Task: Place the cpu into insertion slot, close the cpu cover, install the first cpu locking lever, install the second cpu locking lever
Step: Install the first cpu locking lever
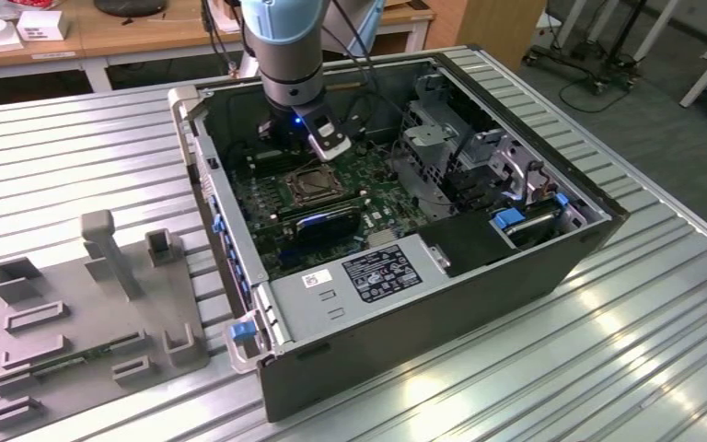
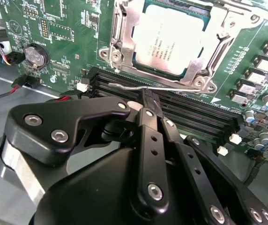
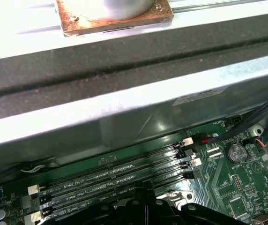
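Gripper (image 2: 147,99) fingers are pressed together with no gap showing between them, tapering to one narrow tip. That tip meets a thin wire lever (image 2: 181,88) that runs along the edge of the slot (image 1: 308,184) on the side facing the memory slots (image 2: 195,112). I cannot tell whether the lever is pinched between the fingers or only touched by them.

The cpu (image 2: 171,40) sits in the slot, silvery top up, and the cover (image 2: 124,33) lies flat over it — its metal frame overlaps the chip's edges and its tabs rest on the green board (image 2: 63,47). A coin cell (image 2: 34,56) stands well off to one side of the slot.

In the exterior view the arm (image 1: 283,46) reaches straight down into the open case (image 1: 452,304), and the gripper (image 1: 327,147) hangs just beside the slot, on its far side. In the first wrist view the memory slots (image 3: 124,180) lie between the gripper's black body and the case wall — the coin cell (image 3: 237,152) shows there too.
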You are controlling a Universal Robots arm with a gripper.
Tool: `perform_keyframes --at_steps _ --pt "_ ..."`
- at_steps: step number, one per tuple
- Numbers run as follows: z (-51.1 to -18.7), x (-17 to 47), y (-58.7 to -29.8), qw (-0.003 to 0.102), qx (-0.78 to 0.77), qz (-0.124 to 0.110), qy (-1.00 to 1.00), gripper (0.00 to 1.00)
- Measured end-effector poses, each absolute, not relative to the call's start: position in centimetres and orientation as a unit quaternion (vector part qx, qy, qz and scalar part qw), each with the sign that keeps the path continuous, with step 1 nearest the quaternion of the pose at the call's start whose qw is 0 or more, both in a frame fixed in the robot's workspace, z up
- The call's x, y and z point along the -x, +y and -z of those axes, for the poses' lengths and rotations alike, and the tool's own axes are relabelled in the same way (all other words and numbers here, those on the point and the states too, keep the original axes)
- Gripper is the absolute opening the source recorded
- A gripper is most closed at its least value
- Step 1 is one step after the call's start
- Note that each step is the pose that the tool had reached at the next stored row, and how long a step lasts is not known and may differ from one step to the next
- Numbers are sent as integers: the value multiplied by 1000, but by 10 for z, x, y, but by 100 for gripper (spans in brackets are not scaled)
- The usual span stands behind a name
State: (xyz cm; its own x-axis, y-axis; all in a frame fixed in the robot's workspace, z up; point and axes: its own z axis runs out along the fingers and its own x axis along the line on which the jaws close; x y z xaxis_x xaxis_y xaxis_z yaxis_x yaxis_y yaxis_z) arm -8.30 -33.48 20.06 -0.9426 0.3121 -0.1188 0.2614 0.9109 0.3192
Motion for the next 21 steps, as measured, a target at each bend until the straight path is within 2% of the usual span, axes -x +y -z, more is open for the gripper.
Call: perform_keyframes --at_steps 21 --pt "-198 81 -336 85 -145 -159 973 11"
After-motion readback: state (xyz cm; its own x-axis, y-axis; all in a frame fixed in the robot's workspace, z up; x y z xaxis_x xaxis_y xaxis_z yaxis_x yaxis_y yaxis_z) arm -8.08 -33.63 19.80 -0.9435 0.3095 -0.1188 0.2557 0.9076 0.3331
